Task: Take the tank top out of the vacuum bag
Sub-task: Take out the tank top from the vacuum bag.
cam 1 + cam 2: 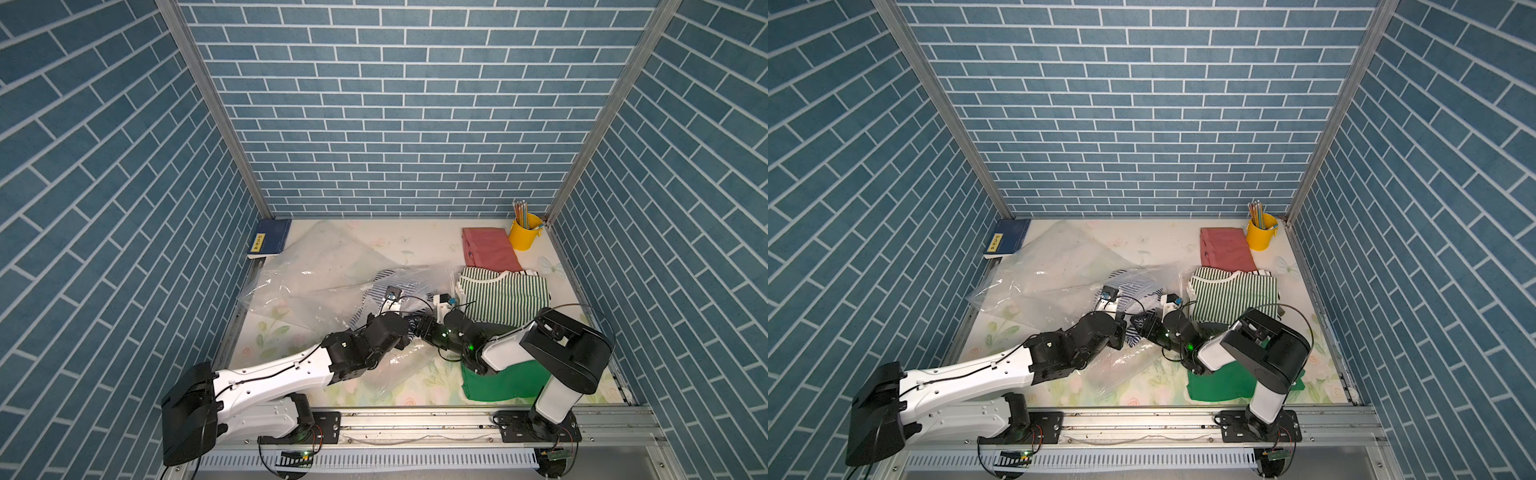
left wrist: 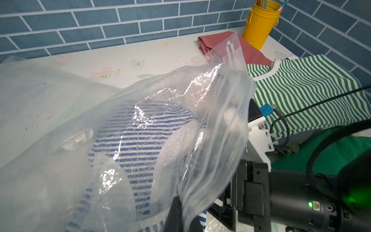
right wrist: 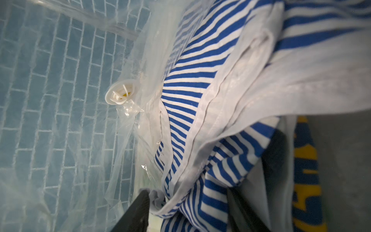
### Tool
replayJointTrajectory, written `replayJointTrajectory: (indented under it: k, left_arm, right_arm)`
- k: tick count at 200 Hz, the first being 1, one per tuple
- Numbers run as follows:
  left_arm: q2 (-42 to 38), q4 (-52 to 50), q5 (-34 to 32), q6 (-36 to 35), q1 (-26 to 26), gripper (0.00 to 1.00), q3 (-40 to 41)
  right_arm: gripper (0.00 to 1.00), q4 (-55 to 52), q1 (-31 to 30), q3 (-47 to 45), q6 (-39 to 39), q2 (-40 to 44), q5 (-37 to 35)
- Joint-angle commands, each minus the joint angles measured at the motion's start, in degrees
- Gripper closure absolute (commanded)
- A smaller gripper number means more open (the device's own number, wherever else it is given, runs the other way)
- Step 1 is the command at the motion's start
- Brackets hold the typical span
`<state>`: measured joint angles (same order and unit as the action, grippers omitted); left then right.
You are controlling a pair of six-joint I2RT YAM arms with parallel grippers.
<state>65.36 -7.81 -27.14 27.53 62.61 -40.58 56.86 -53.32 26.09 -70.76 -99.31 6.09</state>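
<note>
The blue-and-white striped tank top [image 1: 385, 277] [image 1: 1134, 286] [image 2: 128, 140] [image 3: 200, 80] lies partly inside the clear vacuum bag [image 1: 324, 266] [image 1: 1050, 266] [image 2: 50, 120] [image 3: 60, 100], bunched at the bag's mouth. The bag's white valve [image 3: 121, 94] [image 2: 77, 138] sits beside the fabric. My left gripper [image 1: 406, 337] [image 1: 1122, 332] [image 2: 183, 219] is shut on the bag's plastic edge and holds it up. My right gripper [image 1: 420, 328] [image 1: 1138, 324] [image 3: 190, 211] reaches into the mouth, jaws apart, with striped fabric lying loosely between its fingers [image 3: 138, 211].
A green-and-white striped shirt [image 1: 505, 295] and a folded pink cloth [image 1: 490, 247] lie at the right. A yellow pencil cup [image 1: 525, 232] stands in the back right corner. A blue book [image 1: 270, 237] lies back left, a green cloth [image 1: 498, 378] front right.
</note>
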Motion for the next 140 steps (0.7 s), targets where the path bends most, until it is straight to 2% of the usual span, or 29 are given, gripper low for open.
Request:
replayJointTrajectory:
  k: [1,16,24,37,58,64,72,89,102,118,140]
  left_arm:
    - [-0.57,0.21,-0.63,-0.36,0.04,1.00,0.13]
    - [-0.59,0.00,-0.60,-0.37,0.07,1.00,-0.12]
    - [-0.65,-0.11,-0.81,-0.38,0.04,1.00,-0.12]
    - [-0.89,-0.05,-1.03,-0.47,0.01,1.00,-0.03]
    - [-0.76,0.25,-1.15,-0.61,0.07,1.00,0.30]
    - [-0.58,0.33,-1.10,-0.57,-0.02,1.00,0.28]
    - [-0.35,0.26,-1.04,-0.58,0.06,1.00,0.16]
    - [-0.28,0.02,-1.14,-0.63,0.04,1.00,0.01]
    - [-0.53,0.02,-1.32,-0.59,0.00,1.00,0.20]
    - [-0.60,0.23,-1.59,-0.71,-0.01,1.00,0.46]
    - [-0.17,0.79,-1.43,-0.98,0.00,1.00,0.31]
  right_arm:
    - [0.40,2.57,0.30,1.58,-1.46,-1.49,1.46]
    - [0.43,4.04,0.32,1.58,-1.44,-1.21,1.21]
    - [0.52,4.63,0.32,1.68,-0.59,-0.71,1.65]
    - [0.71,7.07,0.32,1.99,1.61,-0.04,3.40]
    - [0.86,7.52,0.24,1.85,2.07,0.81,4.26]
    - [0.87,6.70,0.12,1.27,1.66,1.08,3.68]
    - [0.80,5.45,0.13,0.08,0.77,1.54,2.64]
    - [0.56,4.36,-0.02,-3.22,-1.36,2.96,0.69]
    - [0.44,3.66,-0.36,-5.52,-2.94,4.48,-0.57]
    - [0.37,1.95,-0.88,-7.37,-4.15,6.19,-1.43]
    - [0.34,1.30,-1.17,-8.07,-5.37,5.80,-1.30]
